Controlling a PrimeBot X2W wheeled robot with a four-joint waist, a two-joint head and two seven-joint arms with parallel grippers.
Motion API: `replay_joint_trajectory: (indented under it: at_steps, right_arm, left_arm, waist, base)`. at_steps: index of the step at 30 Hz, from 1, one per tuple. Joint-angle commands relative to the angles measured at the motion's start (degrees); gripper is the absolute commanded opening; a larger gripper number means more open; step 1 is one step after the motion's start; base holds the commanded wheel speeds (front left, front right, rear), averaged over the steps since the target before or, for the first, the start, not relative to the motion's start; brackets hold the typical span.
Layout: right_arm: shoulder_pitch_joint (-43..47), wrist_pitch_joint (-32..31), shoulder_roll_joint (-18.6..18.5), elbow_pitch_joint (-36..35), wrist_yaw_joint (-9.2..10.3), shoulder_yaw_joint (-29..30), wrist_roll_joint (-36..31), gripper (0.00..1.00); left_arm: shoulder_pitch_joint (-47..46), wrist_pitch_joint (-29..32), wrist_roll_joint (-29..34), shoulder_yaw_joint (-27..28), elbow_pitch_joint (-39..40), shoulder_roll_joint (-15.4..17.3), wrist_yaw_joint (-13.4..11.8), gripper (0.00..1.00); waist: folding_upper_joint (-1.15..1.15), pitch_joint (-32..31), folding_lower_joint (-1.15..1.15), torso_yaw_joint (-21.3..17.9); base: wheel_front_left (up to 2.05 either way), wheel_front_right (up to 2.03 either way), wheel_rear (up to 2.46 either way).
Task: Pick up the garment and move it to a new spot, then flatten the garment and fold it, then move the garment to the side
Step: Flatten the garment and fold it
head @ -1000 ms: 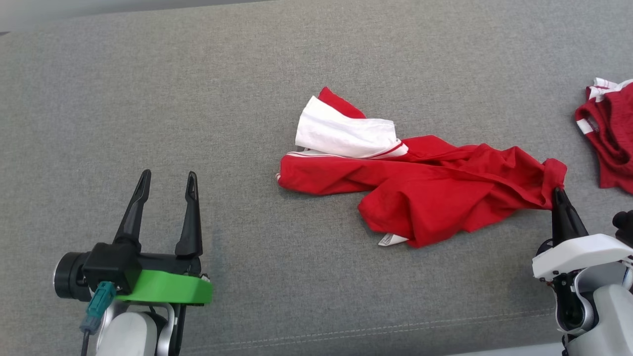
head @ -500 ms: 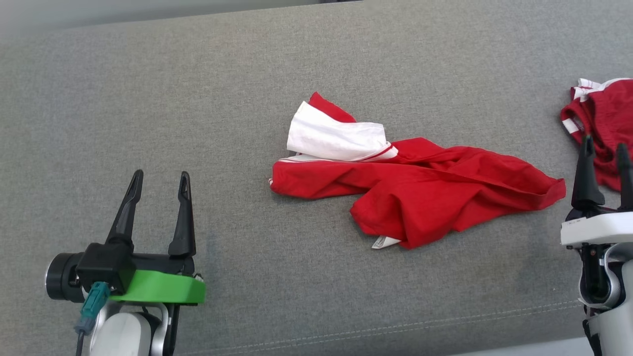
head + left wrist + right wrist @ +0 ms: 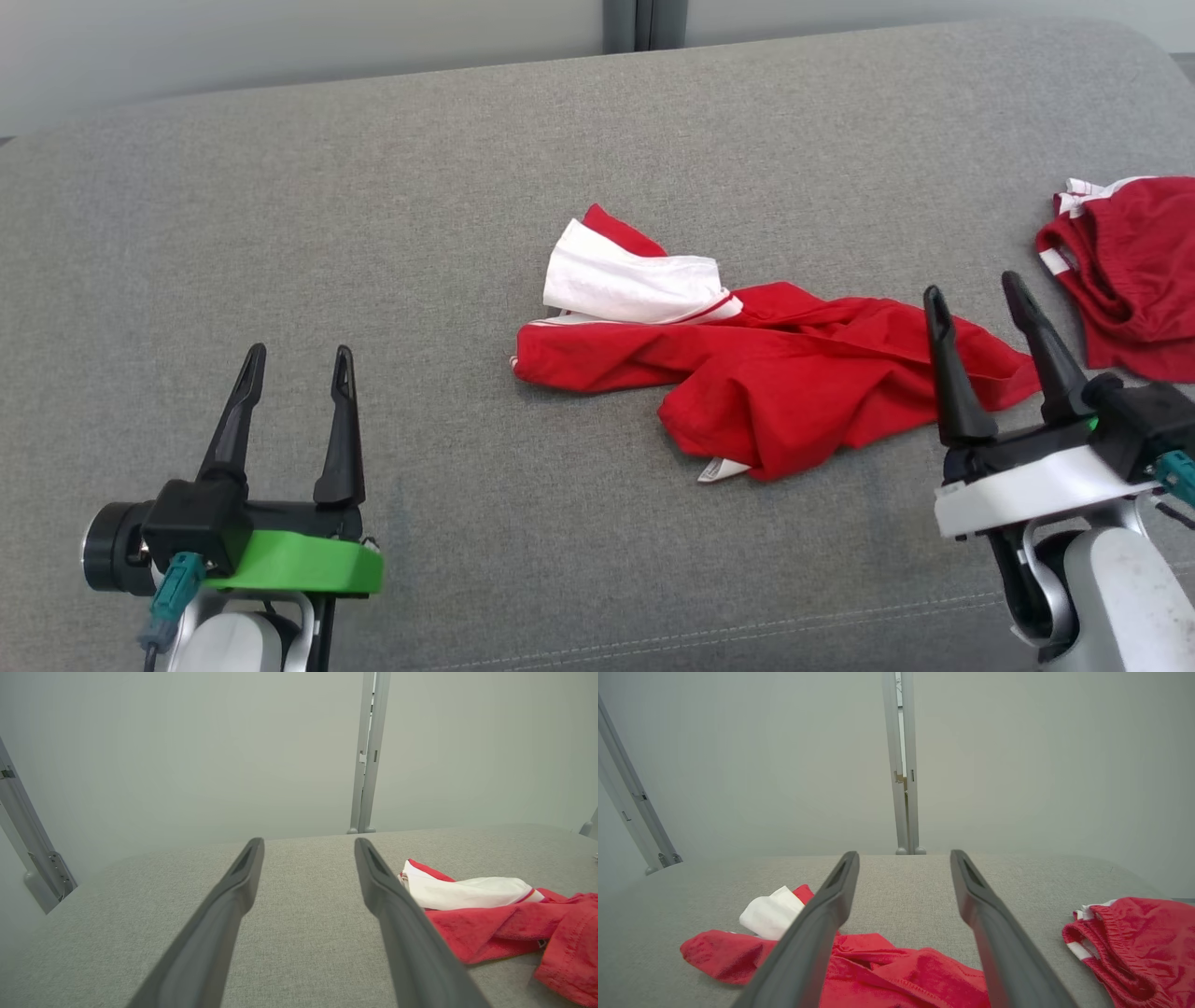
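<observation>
- left gripper (image 3: 300, 352): jaws spread wide, nothing in them, red-and-white garment (image 3: 794, 373) well off to their right
- right gripper (image 3: 971, 287): jaws wide too, empty, garment's crumpled end just ahead of them

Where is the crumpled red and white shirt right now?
In the head view the shirt lies in the middle of the grey cushion, its right end by the right tool, left of another red garment.
</observation>
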State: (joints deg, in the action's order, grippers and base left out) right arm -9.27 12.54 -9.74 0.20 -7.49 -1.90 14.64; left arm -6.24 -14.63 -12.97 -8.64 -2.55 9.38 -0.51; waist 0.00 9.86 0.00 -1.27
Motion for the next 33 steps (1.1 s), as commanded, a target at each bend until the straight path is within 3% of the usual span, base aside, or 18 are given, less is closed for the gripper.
replay_joint_trajectory:
  at_steps: [1,14,25,33]
  right_arm:
    - [2.5,-1.0,0.4,-1.1,0.0,-1.1,-1.9,1.0]
    - [11.3,-4.1,3.2,-3.7,0.0,-3.1,-8.3,1.0]
    - [12.0,-5.1,4.3,-5.1,0.0,-2.6,-8.4,1.0]
    - [7.4,-8.3,-0.6,-2.8,0.0,-8.0,-8.8,1.0]
  left_arm:
    - [1.1,0.1,-0.1,0.2,0.1,0.5,-0.4,1.0]
    - [3.5,0.8,-0.9,0.4,-0.4,1.4,-1.2,1.0]
    - [3.9,0.8,-1.1,-0.2,-0.8,1.6,-1.5,1.0]
    - [2.4,0.5,-1.5,-1.2,-0.6,0.7,-1.3,1.0]
  waist:
    - [0.0,-0.8,0.0,-0.1]
    - [0.0,-3.6,0.0,-0.5]
    - [0.0,-3.9,0.0,0.5]
    - [0.0,-2.4,0.0,4.3]
  base:
    - [0.0,0.0,0.0]
    - [0.0,0.0,0.0]
    - [0.0,0.0,0.0]
    - [0.0,0.0,0.0]
